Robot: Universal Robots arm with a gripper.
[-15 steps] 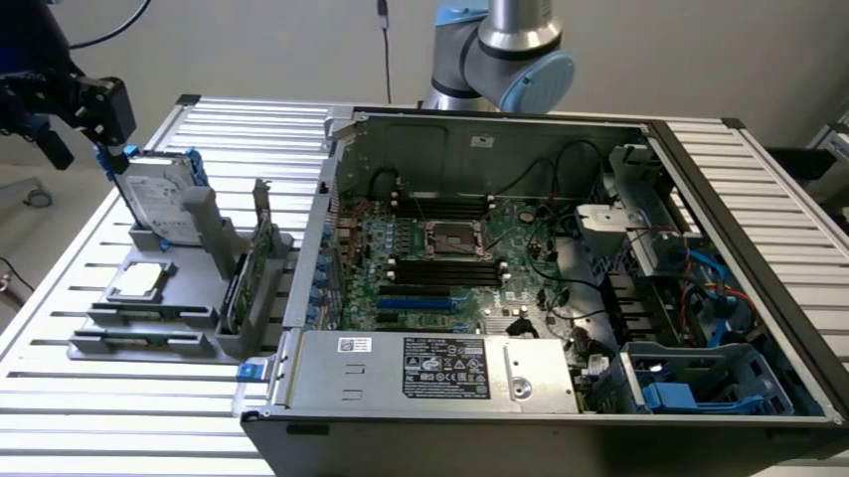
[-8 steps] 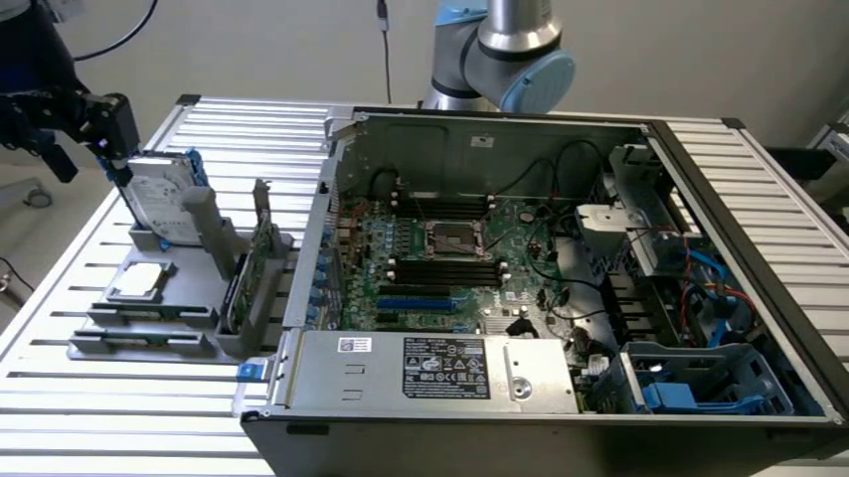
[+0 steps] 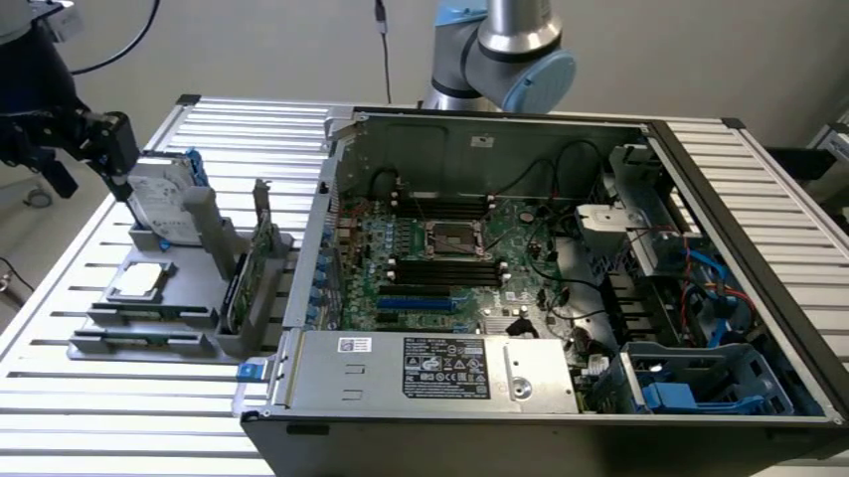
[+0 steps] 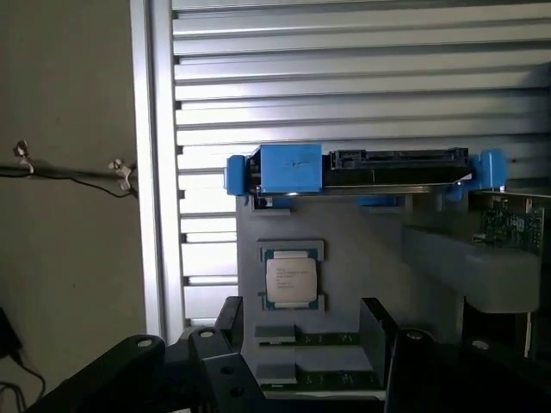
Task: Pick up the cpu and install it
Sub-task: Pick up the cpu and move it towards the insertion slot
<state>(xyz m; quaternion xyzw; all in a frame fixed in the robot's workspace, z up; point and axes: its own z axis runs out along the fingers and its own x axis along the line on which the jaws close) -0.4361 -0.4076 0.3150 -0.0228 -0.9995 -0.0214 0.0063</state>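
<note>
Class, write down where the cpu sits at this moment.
The cpu lies flat on the grey holder at the exterior view's left, beside the hard drive and outside the open computer case.

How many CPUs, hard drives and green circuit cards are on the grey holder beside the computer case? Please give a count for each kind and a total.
CPU: 1
Hard drive, with blue brackets: 1
Green circuit cards: 3
Total: 5

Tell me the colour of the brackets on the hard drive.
The brackets are blue, clearest in the wrist view.
</note>
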